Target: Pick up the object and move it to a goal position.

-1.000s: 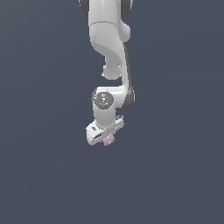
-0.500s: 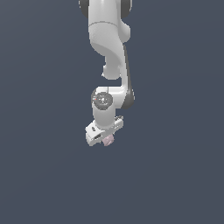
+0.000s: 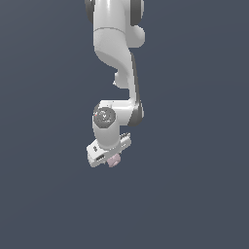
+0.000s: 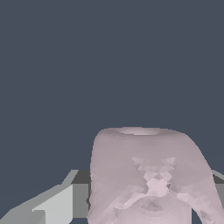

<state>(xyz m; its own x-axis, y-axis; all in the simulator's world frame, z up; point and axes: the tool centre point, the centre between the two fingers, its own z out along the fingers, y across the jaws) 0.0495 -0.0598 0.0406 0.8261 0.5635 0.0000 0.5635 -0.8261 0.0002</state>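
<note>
Jaws clamped on the lump (image 3: 114, 161), which peeks out pink beneath the white gripper (image 3: 111, 156). Biggest thing in shot is the arm (image 3: 114, 48), glossy white and rounded, dropping from the top of the exterior view through a dark-banded elbow to a round grey-capped wrist joint. The gripper's body hangs below that, boxy and tilted. Behind everything sits a flat slate-blue backdrop with no visible edge. In the wrist view the lump (image 4: 148, 175) sits low in the frame: pale pinkish-grey, blocky with rounded shoulders, mottled and faceted, paler on top. A grey-white finger (image 4: 52, 205) sits just beside it.
</note>
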